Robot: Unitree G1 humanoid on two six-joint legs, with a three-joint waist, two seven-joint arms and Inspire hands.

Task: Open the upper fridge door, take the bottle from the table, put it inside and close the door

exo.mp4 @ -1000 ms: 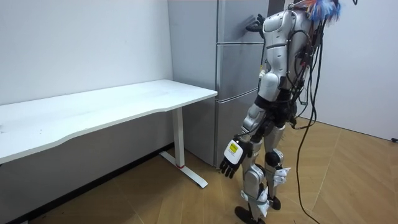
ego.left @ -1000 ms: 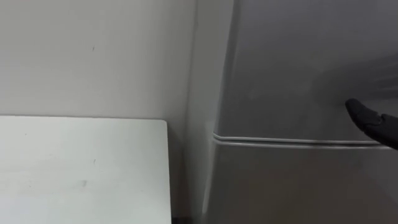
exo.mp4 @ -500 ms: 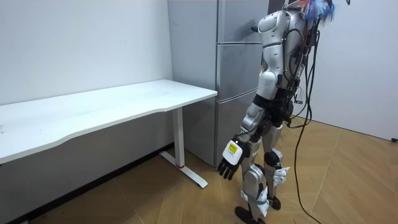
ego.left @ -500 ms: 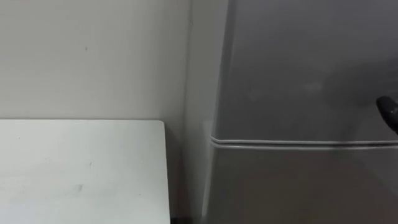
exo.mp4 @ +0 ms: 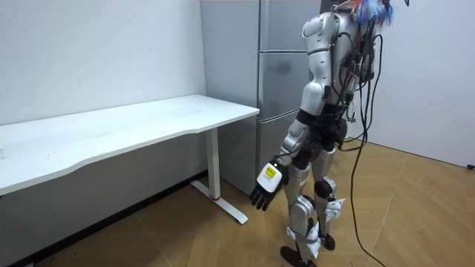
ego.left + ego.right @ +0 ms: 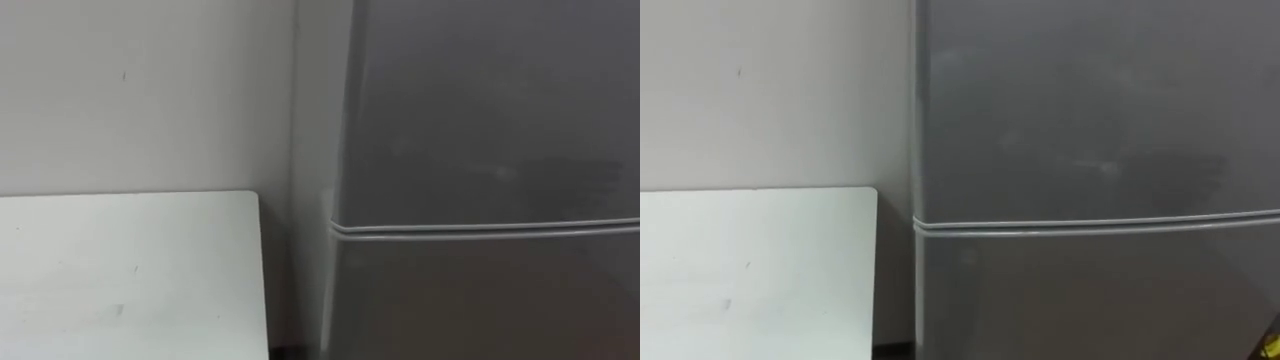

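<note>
**Facing a shut fridge**

Your left hand (image 5: 265,185) hangs by the leg, fingers loose, holding nothing. The flat white table (image 6: 130,270) stands just beside the tall, smooth grey fridge (image 6: 480,150). You cannot tell where the bottle is.

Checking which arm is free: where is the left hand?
In the room view the left hand hangs open by its thigh, before the fridge, on the room view's right of the white table.

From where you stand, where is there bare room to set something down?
The white table is bare from the wall to its edge beside the fridge; only a narrow gap between them. Its doors are shut. The left hand hangs open.
</note>
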